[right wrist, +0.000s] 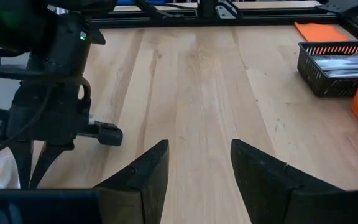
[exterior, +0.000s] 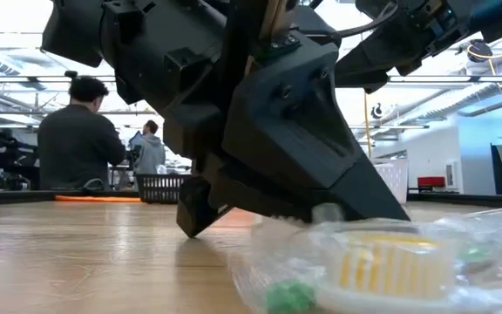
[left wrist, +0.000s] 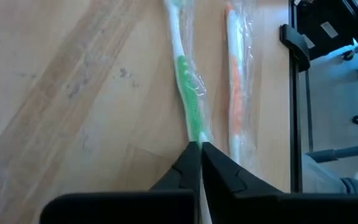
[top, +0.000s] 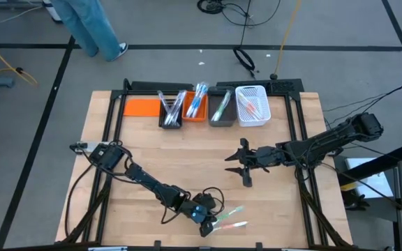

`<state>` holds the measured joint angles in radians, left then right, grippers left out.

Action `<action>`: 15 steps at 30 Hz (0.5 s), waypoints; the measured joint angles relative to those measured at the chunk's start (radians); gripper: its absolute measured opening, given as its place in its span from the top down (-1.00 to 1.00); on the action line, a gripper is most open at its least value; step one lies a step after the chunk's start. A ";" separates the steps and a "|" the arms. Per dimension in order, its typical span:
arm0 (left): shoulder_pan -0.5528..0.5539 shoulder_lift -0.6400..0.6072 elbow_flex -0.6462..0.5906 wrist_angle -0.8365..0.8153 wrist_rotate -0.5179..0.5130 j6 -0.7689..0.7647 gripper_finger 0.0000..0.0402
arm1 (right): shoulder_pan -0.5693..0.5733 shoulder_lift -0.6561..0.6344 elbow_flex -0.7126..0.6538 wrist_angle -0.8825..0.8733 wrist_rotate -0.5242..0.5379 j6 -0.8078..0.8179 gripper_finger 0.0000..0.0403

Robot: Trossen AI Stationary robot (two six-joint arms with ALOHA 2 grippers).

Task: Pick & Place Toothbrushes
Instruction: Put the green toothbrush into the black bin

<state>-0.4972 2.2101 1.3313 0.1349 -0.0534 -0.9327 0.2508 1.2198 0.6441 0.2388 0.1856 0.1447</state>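
Two wrapped toothbrushes are lying side by side on the wooden table (top: 145,160) near its front edge. One is the green toothbrush (left wrist: 190,102), in a clear wrapper; the other is the orange toothbrush (left wrist: 235,81), also wrapped, just beside it and closer to the table's edge.

The left gripper (left wrist: 200,149) is sitting low over the front of the table, its two fingers pressed together at one end of the green toothbrush. In the low view this gripper is filling most of the frame, with a wrapped brush head blurred in front of it.

The right gripper (right wrist: 199,163) is hovering over the middle of the table, right of centre, with its two fingers standing apart and nothing between them.

Four bins are standing in a row along the back edge. From left to right: a black bin (top: 171,120) holding several wrapped toothbrushes, an orange bin (top: 195,116) holding a few bluish ones, a grey bin (top: 220,120) holding at least one green one, and a white bin (top: 252,118) holding a few with pink or red in them. Exact counts inside the bins cannot be told. One flat orange sheet (top: 141,107) is lying beside the black bin.

Two people are standing in the room behind the table, backs turned, in the low view.
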 joint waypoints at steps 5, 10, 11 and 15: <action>0.004 -0.014 -0.002 -0.045 -0.011 0.005 1.00 | 0.000 0.000 0.000 -0.006 -0.002 0.000 0.18; 0.003 -0.062 -0.003 -0.135 -0.085 0.021 1.00 | 0.000 0.000 0.000 -0.007 -0.003 0.000 0.18; 0.003 -0.076 -0.004 -0.161 -0.108 0.032 1.00 | 0.000 0.000 0.000 -0.007 -0.003 0.000 0.18; 0.004 -0.141 -0.005 -0.263 -0.230 0.048 1.00 | 0.000 0.000 0.001 -0.012 -0.003 0.000 0.18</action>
<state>-0.4931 2.0687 1.3262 -0.1277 -0.2836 -0.8847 0.2508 1.2198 0.6449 0.2268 0.1822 0.1448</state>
